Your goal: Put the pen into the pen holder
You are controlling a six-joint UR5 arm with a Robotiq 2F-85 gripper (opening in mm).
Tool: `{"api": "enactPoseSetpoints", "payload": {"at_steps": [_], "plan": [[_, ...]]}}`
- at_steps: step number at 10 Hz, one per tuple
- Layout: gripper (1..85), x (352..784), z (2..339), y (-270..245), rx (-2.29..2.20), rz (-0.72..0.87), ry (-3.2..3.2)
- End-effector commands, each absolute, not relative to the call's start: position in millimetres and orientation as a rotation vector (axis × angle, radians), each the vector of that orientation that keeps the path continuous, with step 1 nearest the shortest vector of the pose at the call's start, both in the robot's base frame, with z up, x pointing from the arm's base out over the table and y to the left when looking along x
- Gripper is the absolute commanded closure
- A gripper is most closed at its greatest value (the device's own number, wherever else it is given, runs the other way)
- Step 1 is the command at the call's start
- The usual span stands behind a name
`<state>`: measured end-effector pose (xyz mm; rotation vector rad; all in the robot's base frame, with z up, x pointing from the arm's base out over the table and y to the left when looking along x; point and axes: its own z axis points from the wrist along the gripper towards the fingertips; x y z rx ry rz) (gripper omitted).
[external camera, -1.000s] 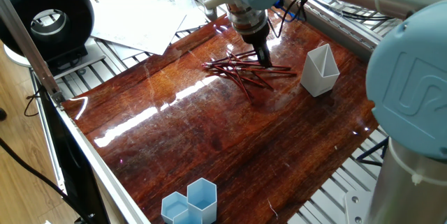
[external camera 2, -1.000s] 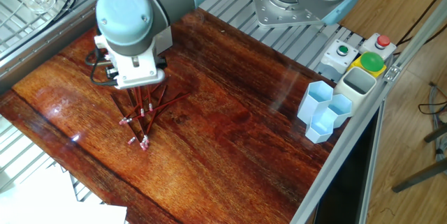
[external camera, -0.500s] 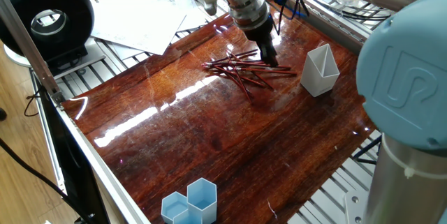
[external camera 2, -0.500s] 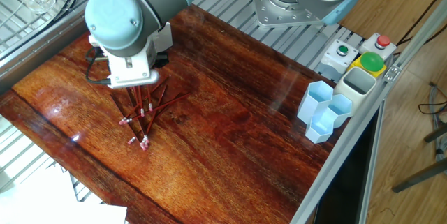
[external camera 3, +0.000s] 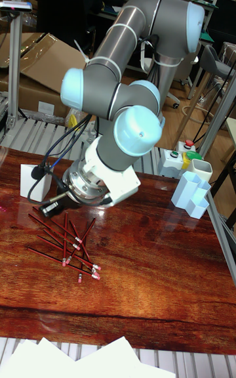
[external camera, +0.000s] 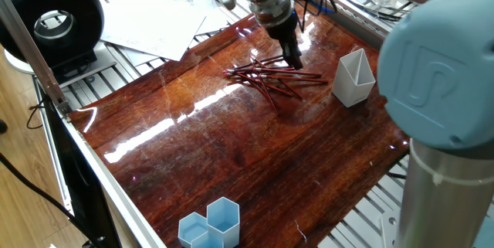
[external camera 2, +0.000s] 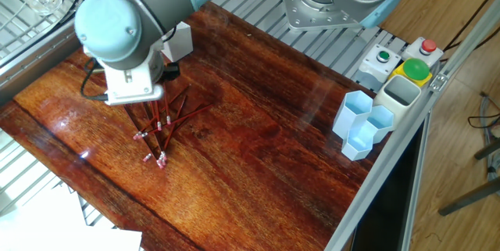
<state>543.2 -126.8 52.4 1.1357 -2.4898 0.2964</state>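
Black ring device [external camera: 52, 18]: stands off the surface at the far left of one fixed view, beside loose white papers [external camera: 158, 20].
Blue honeycomb cups [external camera: 210, 222]: light blue hexagonal cups at the near edge of the surface [external camera: 231, 155] in one fixed view; in the other fixed view they sit at the right edge [external camera 2: 361, 124], next to a white rectangular cup [external camera 2: 400, 95] and a button box [external camera 2: 410, 59] with red, green and yellow parts.
Pens [external camera: 272, 78]: a loose pile of thin dark-red sticks with pale pink tips, crossing one another flat on the glossy wooden surface, towards its far edge in one fixed view. In the tall fixed view the pile [external camera 3: 65, 241] lies near the left edge, fanned out, tips pointing right and down.
Tool [external camera: 293, 60]: dark, narrow, tilted, hanging just above the far side of the pile in one fixed view. Its tip is close over the pens; whether it touches one I cannot tell. The jaws look close together, but how far open they are and whether a pen is between them cannot be made out. In the other fixed view the arm's wrist [external camera 2: 125, 44] hides it.
Pen holder [external camera: 353, 77]: white, flat angular sides, slanted pointed rim, upright on the surface just right of the pile, apart from it. No pen shows inside it. In the tall fixed view it [external camera 3: 35, 182] stands at the left edge, behind the pile.
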Motion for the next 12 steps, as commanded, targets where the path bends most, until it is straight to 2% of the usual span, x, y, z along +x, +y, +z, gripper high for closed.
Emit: {"api": "enactPoseSetpoints", "payload": {"at_steps": [1,12], "plan": [[45.7,556,44,-114,1.112,0.279,-2.517],[48.3,576,28,-101,1.095,0.315,-2.536]]}}
